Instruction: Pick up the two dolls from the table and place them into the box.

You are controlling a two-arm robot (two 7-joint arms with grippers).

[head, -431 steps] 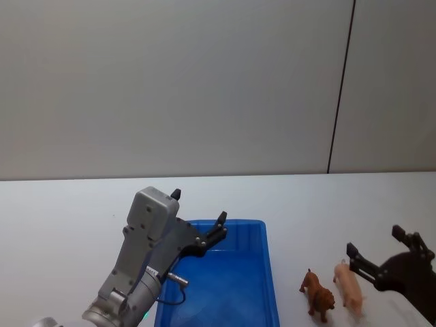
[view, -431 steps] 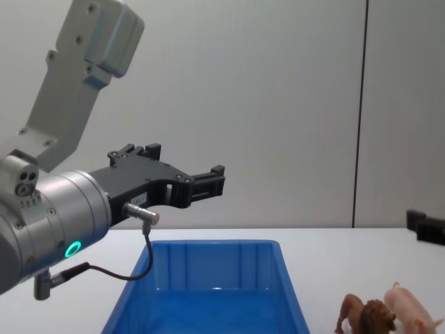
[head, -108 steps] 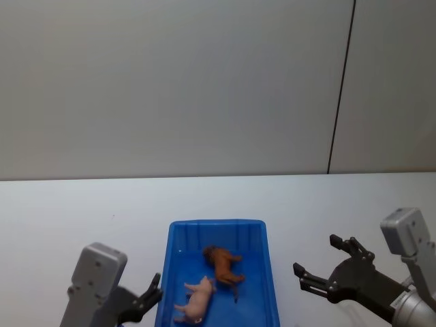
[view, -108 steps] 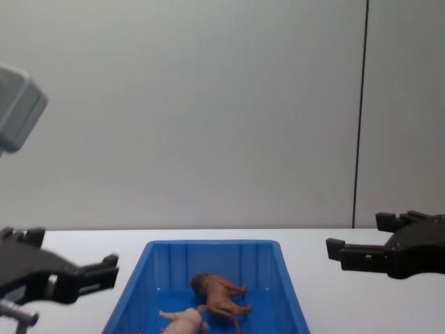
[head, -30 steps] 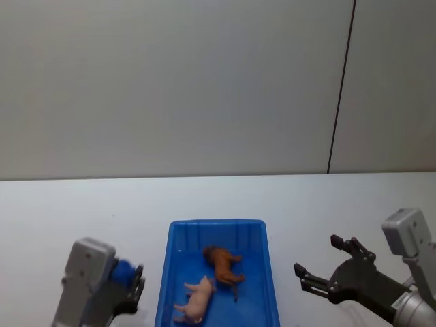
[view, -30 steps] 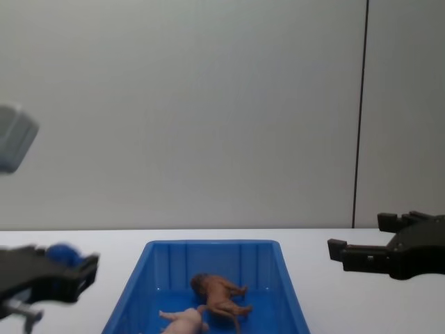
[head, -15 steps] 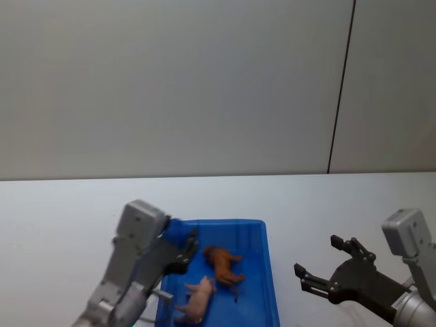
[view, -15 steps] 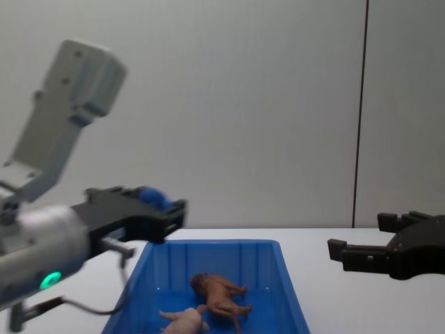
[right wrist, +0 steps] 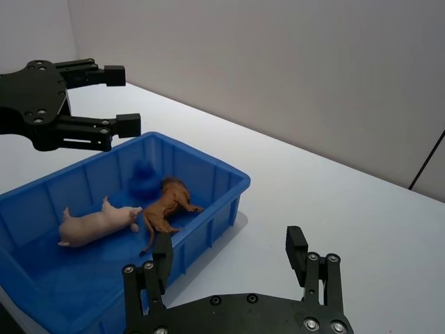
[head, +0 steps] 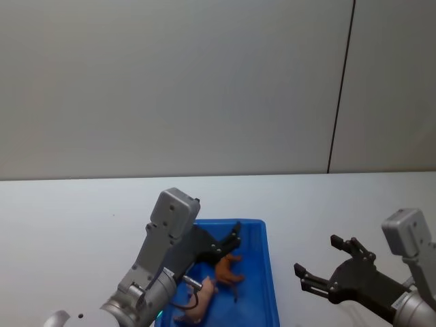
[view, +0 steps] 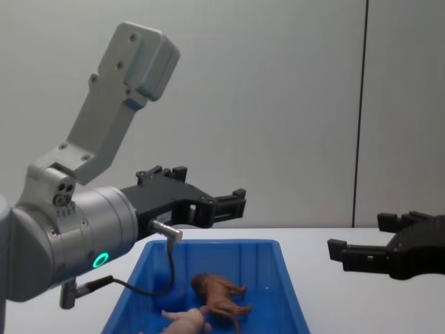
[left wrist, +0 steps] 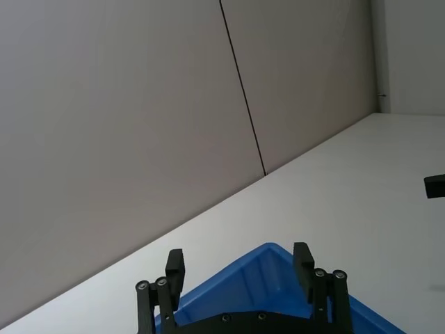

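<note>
Behind our white table (head: 68, 218) stands a plain grey wall. Our left gripper (view: 208, 198) hovers above the blue box (view: 292, 296), jaws spread wide and holding nothing. Below those jaws, on the box floor, the brown lion (view: 219, 291) lies on its side with the pink pig (view: 184, 321) touching it. Our right gripper (head: 334, 267) hangs beside the box over bare table, jaws wide apart and empty.

The box (right wrist: 208, 182) looks like smooth, glossy blue plastic — light glints off its inner walls. The lion (right wrist: 167, 206) and pig (right wrist: 97, 223) seem moulded plastic with a soft sheen, on a plain matt white table (right wrist: 334, 209) — the left gripper (view: 208, 198) and right gripper (view: 379, 250) are matt black, the arm housings satin grey
</note>
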